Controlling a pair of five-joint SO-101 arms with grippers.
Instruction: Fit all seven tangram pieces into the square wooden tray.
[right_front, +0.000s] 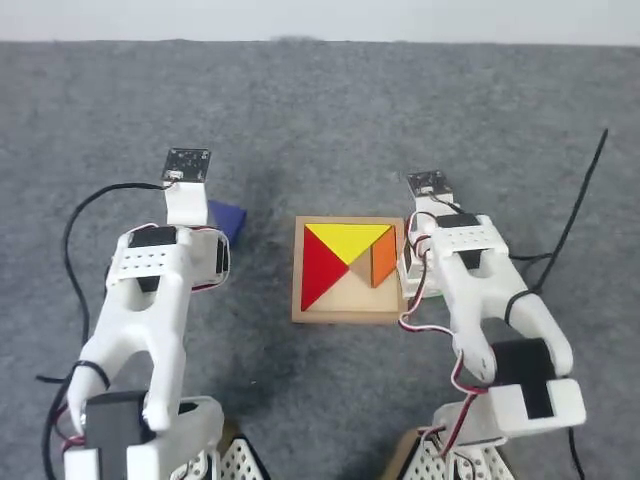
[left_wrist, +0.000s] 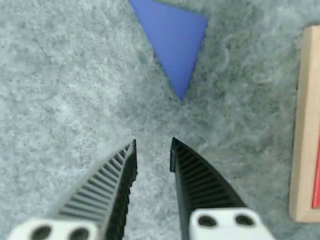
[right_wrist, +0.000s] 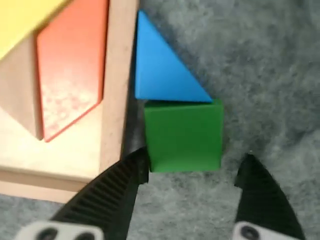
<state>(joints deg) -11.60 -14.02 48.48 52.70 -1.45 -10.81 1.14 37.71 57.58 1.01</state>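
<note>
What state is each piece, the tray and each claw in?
Wooden tray, partly filled.
Yellow triangle, in the tray.
Red triangle, in the tray.
Orange piece, in the tray.
Dark blue triangle, on the mat.
Light blue triangle, outside, beside tray wall.
Green square, outside, touching light blue triangle.
Left gripper, open, empty.
Right gripper, open, at the green square.

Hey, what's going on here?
Two arms work on a tangram tray. A yellow piece, a red piece and an orange piece lie in it. The right tool is open at a green square beside the tray, next to a light blue triangle. The left tool is open over carpet near a dark blue triangle.
</note>
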